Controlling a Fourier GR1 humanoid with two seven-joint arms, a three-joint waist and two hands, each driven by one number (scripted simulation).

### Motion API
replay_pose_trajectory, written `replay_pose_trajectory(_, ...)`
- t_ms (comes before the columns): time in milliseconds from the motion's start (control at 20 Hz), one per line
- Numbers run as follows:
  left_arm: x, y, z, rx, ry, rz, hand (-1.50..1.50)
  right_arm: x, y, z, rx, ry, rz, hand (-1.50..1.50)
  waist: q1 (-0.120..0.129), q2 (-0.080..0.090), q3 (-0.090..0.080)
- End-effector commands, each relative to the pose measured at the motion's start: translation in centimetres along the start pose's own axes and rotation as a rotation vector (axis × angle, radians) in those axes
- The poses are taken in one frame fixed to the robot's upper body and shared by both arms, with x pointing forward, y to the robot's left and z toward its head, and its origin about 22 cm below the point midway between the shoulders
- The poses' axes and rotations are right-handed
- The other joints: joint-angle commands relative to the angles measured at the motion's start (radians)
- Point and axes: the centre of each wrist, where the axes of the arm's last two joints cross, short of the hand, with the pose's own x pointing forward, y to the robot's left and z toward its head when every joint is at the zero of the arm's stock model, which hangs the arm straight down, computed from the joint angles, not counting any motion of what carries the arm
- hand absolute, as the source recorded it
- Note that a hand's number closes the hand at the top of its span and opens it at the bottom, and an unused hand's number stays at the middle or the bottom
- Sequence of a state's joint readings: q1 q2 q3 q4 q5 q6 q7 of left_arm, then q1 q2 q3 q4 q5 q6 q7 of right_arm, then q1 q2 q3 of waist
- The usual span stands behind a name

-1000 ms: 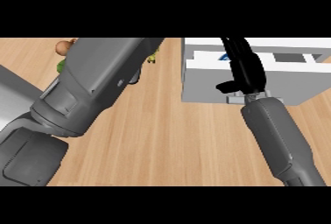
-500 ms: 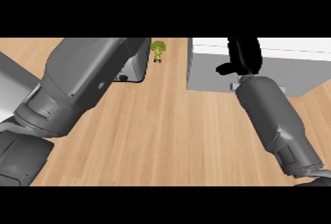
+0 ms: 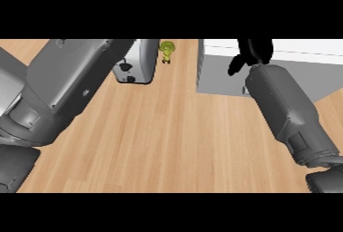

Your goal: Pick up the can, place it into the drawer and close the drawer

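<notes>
The white drawer unit (image 3: 221,74) stands at the upper right, and its grey front face looks flush, with no open tray showing. My right hand (image 3: 254,50) lies over the unit's top at the picture's upper edge, which cuts it off, and its thumb hangs down over the front. The right forearm (image 3: 288,113) runs up from the lower right. My left forearm (image 3: 60,90) fills the left side and leaves the view at the top, so the left hand does not show. No can is visible.
A grey appliance (image 3: 134,65) stands at the top centre beside the left forearm. A small green item (image 3: 166,49) sits just right of it. Bare wooden counter (image 3: 174,136) spreads between the two arms.
One second ago the drawer stood open with something blue inside. Now its front looks flush and the inside is hidden. My right hand has moved further away over the unit, and the grey appliance has come into view.
</notes>
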State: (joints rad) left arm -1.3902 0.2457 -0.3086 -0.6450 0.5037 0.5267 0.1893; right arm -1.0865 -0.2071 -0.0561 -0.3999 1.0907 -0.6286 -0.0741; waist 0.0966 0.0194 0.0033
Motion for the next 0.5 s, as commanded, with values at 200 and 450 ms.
replay_pose_trajectory(200,-1.1,1.6,0.8,-0.007,-0.003,0.008,-1.5,2.2,-2.7,-3.3,-0.089,-0.005,-0.111,-1.5,0.024,-0.001,-0.002)
replay_pose_trajectory(450,-1.7,3.7,1.2,-0.016,0.011,-0.006,-1.5,3.1,-2.7,-3.5,-0.115,-0.005,-0.235,-1.5,0.037,-0.005,-0.002)
